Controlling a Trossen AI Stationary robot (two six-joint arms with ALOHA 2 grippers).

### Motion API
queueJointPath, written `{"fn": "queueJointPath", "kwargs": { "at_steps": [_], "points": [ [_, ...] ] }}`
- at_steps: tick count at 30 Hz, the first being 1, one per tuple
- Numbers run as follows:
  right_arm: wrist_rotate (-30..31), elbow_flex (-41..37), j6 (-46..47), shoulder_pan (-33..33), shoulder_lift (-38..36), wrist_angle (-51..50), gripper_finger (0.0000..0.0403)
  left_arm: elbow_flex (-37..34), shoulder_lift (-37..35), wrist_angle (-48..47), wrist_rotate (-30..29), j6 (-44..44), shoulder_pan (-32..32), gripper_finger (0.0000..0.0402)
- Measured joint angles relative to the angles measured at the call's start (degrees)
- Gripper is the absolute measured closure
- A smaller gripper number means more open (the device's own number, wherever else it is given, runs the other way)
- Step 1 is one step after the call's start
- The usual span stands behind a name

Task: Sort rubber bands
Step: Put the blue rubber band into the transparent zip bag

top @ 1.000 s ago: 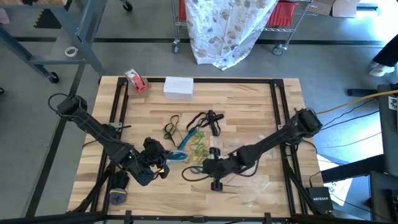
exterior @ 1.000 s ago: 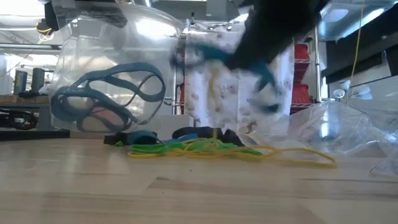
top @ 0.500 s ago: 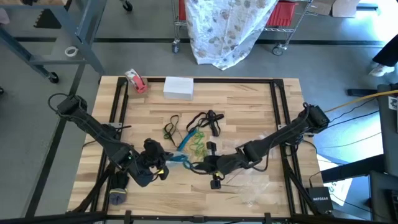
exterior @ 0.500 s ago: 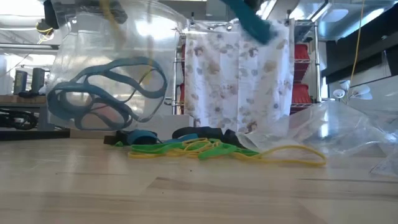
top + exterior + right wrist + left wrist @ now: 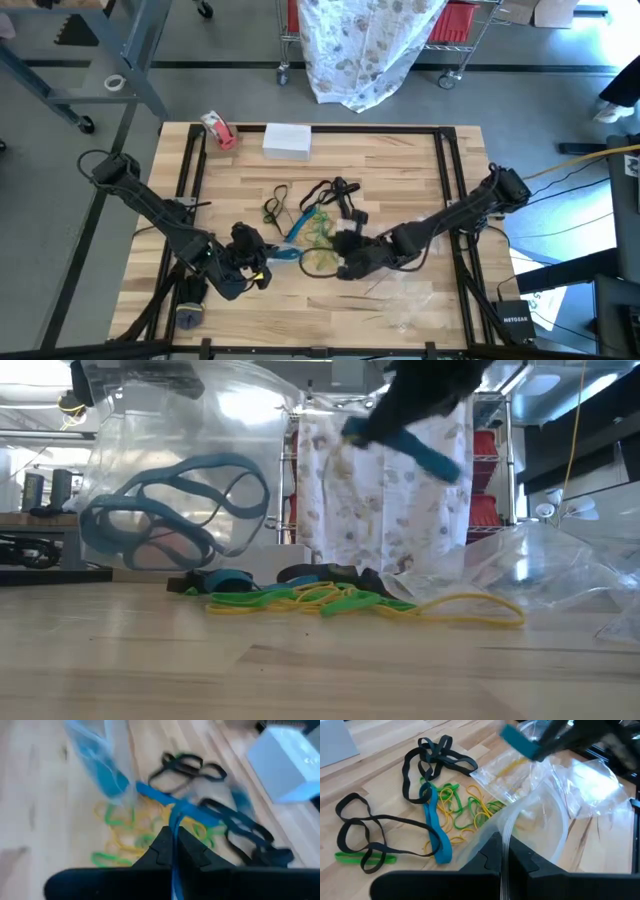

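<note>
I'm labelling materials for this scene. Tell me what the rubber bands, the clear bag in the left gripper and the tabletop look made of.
Rubber bands: matte, floppy elastic, probably rubber; the loops lie limp and tangled.
Clear bag: thin glossy plastic film; it is see-through, creased and shows glare. The left gripper is shut on its edge.
Tabletop: light wood in joined strips, with a smooth, faintly sheened finish; grain and seams show.

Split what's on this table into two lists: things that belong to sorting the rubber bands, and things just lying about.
Job:
- rubber bands, loose pile
- blue band pinched in the right gripper
- clear bag with the left gripper shut on its edge
- spare clear bags

Lying about:
- red-and-white tape roll
- white box
</note>
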Motion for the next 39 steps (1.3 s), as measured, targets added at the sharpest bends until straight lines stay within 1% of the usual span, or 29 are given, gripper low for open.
{"fn": "queueJointPath", "kwargs": {
  "at_steps": [2,5,9,12,17,21,23,25,30,33,36,39],
  "points": [
    [-2.6,0.0,-2.2,-0.1,0.0,2.4,0.0397,0.0,0.0,0.0,0.0,0.0,0.0,0.0401],
    [-7.7,0.0,-3.2,-0.6,0.0,3.4,0.0397,0.0,0.0,0.0,0.0,0.0,0.0,0.0401],
    [-13.1,-1.0,-0.5,-1.1,0.5,3.3,0.0397,0.0,0.0,0.0,0.1,0.3,-0.1,0.0402],
    [-18.7,-2.6,1.1,-0.4,1.7,5.3,0.0397,0.0,0.0,-0.2,0.3,0.3,-0.1,0.0401],
    [-19.9,-4.7,4.0,0.7,5.9,4.7,0.0397,0.0,0.0,-0.3,0.4,1.4,-0.1,0.0402],
    [-20.7,-5.1,8.7,0.9,9.2,3.7,0.0397,0.0,0.0,-0.3,0.4,1.3,-0.1,0.0401],
    [-21.2,-5.2,10.6,0.9,10.3,2.4,0.0390,0.0,0.0,-0.3,0.4,1.3,-0.1,0.0401],
    [-21.2,-5.2,11.6,0.9,10.7,1.3,0.0373,0.0,0.0,-0.3,0.5,1.2,-0.1,0.0401],
    [-21.8,-5.1,11.8,0.9,10.7,-3.6,0.0313,0.0,0.0,-0.3,0.6,1.3,-0.1,0.0401],
    [-22.2,-5.1,11.3,0.9,10.7,-6.0,0.0286,0.0,0.0,-0.3,0.6,1.3,-0.1,0.0401],
    [-23.1,-5.1,10.2,0.9,10.7,-8.2,0.0272,0.0,0.0,-0.3,0.6,1.3,-0.1,0.0401],
    [-24.2,-5.0,8.9,0.9,10.7,-9.0,0.0270,0.0,0.0,-0.3,0.6,1.3,-0.1,0.0401]
  ]
}}
